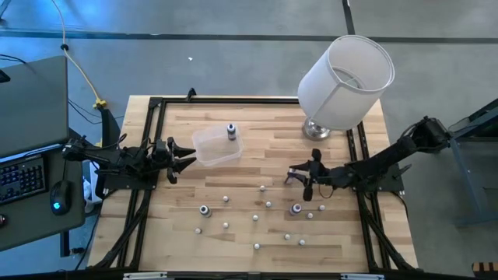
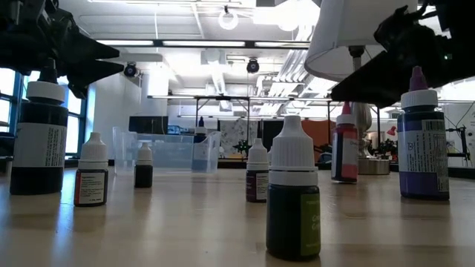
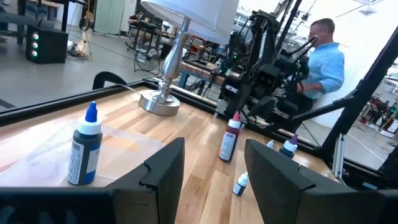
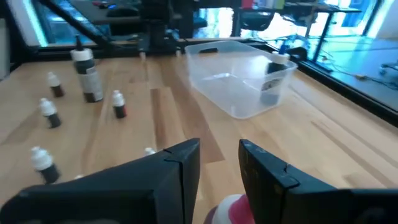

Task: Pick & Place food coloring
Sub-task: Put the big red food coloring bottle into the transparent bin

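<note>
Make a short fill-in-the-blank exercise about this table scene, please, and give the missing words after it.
1. One blue-capped bottle stands inside the clear ____.
2. The white lampshade is at the table's far ____ corner in the high view.
3. The left hand is ____ and holds nothing.

Missing words: tub; right; open

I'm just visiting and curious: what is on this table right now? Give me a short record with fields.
surface: wooden table
clear tub: holds one blue-topped bottle, upright
loose bottles: many small ones scattered over the near half of the table
lamp: white shade, far right corner
left gripper: open, beside the tub, holding nothing
right gripper: over a pink-topped bottle; grip unclear
person: beyond the table
</note>
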`<action>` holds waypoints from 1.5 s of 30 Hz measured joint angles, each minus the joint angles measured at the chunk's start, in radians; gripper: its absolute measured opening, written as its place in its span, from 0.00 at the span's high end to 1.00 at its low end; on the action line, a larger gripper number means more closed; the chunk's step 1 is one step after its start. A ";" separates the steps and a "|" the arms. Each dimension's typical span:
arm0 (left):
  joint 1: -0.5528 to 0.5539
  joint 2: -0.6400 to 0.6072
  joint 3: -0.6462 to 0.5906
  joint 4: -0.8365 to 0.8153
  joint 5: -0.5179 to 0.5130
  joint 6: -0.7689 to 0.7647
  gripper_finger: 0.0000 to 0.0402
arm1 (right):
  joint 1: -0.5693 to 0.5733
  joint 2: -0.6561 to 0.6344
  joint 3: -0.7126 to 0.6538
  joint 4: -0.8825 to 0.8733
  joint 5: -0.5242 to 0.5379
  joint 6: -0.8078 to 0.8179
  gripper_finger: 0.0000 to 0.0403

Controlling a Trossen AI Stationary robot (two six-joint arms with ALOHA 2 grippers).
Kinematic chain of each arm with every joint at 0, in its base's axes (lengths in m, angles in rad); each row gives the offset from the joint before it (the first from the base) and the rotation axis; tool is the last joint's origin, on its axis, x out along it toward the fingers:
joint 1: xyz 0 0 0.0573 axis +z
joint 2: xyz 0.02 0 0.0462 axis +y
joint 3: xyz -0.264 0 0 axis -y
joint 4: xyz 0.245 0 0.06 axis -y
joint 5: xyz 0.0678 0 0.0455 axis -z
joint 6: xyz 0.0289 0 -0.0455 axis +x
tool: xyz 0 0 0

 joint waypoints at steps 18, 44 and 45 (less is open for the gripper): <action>0.000 0.000 0.000 0.000 0.002 0.000 0.58 | 0.000 0.002 0.004 0.199 -0.072 -0.165 0.74; 0.000 0.000 0.000 0.000 0.003 0.000 0.58 | -0.096 0.002 0.004 0.009 -0.101 -0.021 0.74; 0.000 0.000 0.000 0.000 0.003 0.000 0.58 | -0.096 0.003 0.004 0.021 -0.101 -0.029 0.74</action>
